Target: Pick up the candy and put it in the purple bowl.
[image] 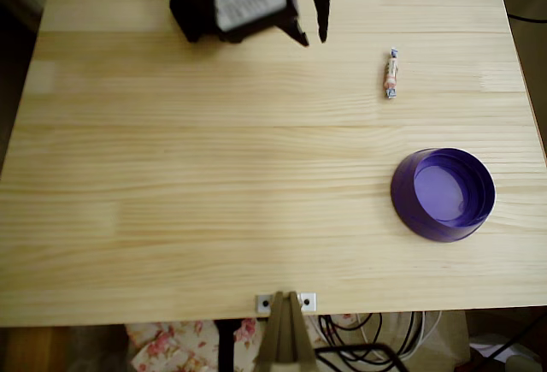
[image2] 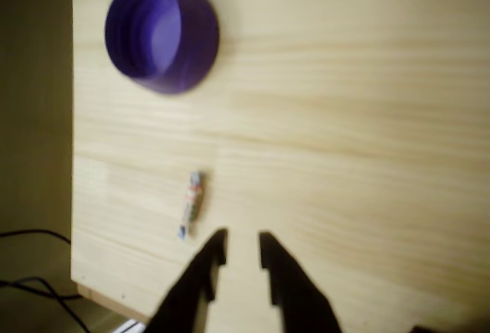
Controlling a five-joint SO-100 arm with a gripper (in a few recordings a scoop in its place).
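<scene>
We see the wooden table point(image: 171, 184), purple bowl point(image: 443, 194) near-right in the overhead view, gripper point(image: 313, 37) far-centre, fingers slightly parted, holding nothing. Candy point(image: 391, 73) lies right of it, well apart from the bowl.

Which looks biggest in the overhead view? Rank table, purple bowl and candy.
1. table, largest by far.
2. purple bowl, much smaller.
3. candy, smallest.
All rest at table level, so nearness hardly skews this.

Light pine table point(image: 214, 201), overhead view: a little wrapped candy point(image: 391, 73) lies far right, and the purple bowl point(image: 443, 194) sits nearer, well apart.
</scene>
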